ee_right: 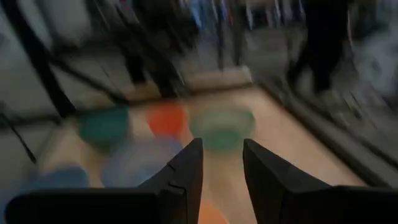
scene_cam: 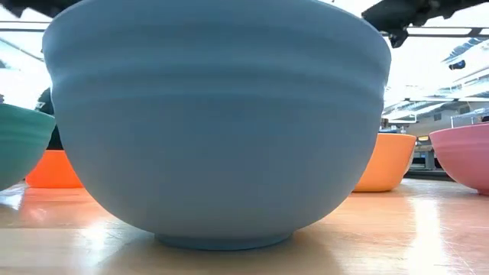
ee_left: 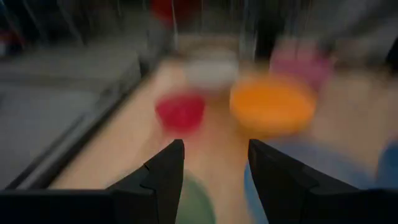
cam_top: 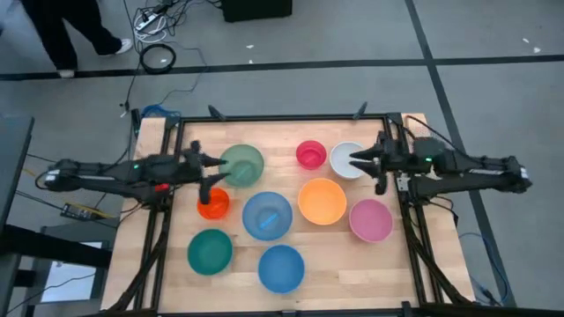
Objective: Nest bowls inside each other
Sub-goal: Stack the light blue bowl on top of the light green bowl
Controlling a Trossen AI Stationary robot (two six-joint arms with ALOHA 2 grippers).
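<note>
Nine bowls stand apart, upright on the wooden table: sage green (cam_top: 242,165), magenta (cam_top: 310,155), white (cam_top: 345,160), orange (cam_top: 322,201), pink (cam_top: 370,220), two blue (cam_top: 267,216) (cam_top: 281,268), teal (cam_top: 210,251) and small red-orange (cam_top: 212,203). My left gripper (cam_top: 216,161) hangs above the table at the sage green bowl's left rim, open (ee_left: 214,149), nothing between its fingers. My right gripper (cam_top: 354,159) hangs over the white bowl, open (ee_right: 222,146) and empty. In the low view the near blue bowl (scene_cam: 218,122) fills most of the picture.
A black frame (cam_top: 282,117) runs along the table's far edge and down both sides, where the arms are mounted. Bare wood (cam_top: 352,269) lies at the near right corner. On the floor beyond are cables (cam_top: 157,55), and a person's legs (cam_top: 75,35) show.
</note>
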